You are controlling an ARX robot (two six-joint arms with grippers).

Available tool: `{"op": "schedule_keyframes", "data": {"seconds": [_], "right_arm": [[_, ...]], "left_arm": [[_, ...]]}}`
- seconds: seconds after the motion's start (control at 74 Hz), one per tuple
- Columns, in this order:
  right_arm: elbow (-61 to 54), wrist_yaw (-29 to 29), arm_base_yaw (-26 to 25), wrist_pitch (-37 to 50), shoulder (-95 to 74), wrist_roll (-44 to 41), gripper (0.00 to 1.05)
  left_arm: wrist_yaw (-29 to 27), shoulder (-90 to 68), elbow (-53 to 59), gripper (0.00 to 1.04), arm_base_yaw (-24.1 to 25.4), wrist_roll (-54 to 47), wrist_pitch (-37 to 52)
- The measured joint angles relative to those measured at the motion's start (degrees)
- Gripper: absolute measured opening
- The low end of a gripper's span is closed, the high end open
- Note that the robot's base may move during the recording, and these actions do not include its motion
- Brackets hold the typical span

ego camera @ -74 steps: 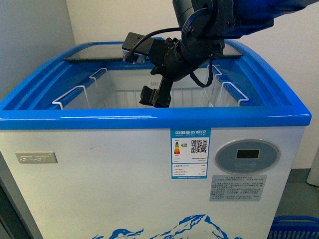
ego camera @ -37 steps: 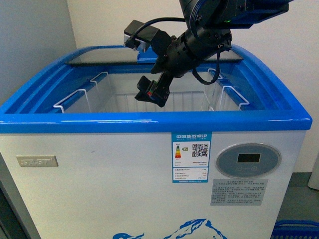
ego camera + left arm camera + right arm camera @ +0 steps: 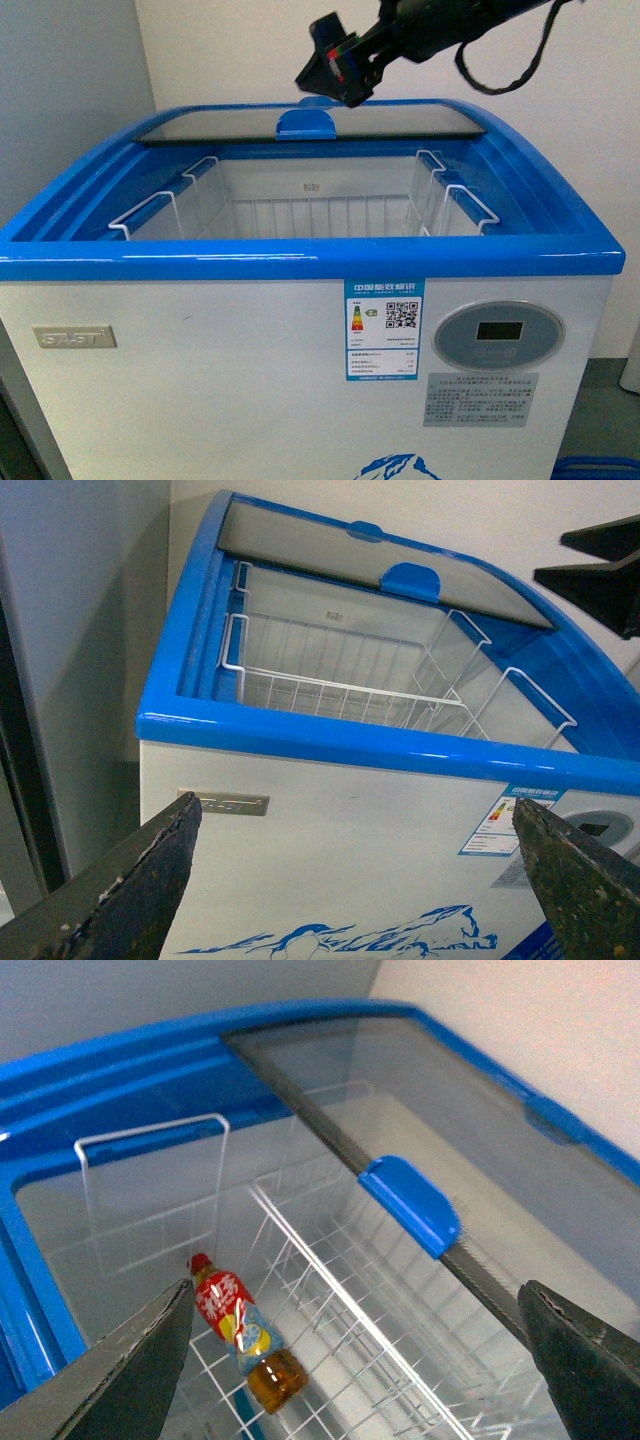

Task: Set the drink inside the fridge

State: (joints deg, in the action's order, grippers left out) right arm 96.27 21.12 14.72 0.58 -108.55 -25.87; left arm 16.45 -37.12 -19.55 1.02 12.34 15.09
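The right gripper point(image 3: 335, 68) is open and empty, high at the top of the frame above the fridge point(image 3: 300, 250). Below it, the bottle point(image 3: 238, 1332) lies flat in the wire basket point(image 3: 330, 1340), cap toward the upper left.

Right end effector point(image 3: 335, 68) above the fridge point(image 3: 300, 330) showing black housing, red marking; black cable looping behind. Left fingers point(image 3: 130, 880) looking dark, scuffed.

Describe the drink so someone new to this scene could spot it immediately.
Look inside the open white chest fridge with the blue rim, into its white wire basket. The drink lies on its side there: a small bottle with red cap, red label and brown liquid, the basket's only visible item.
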Motion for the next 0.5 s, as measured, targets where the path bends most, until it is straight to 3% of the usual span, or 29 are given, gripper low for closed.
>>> {"op": "schedule_keyframes", "data": {"seconds": [0.257,0.5], "right_arm": [[-29.64,-15.91,-5.29,14.91,24.70,11.50,0.98],[-54.14,-16.79,-12.20,14.64,49.53,16.46,0.98]], "left_arm": [[0.00,0.00,0.00,0.97,0.00,0.00,0.00],[0.00,0.00,0.00,0.97,0.00,0.00,0.00]]}}
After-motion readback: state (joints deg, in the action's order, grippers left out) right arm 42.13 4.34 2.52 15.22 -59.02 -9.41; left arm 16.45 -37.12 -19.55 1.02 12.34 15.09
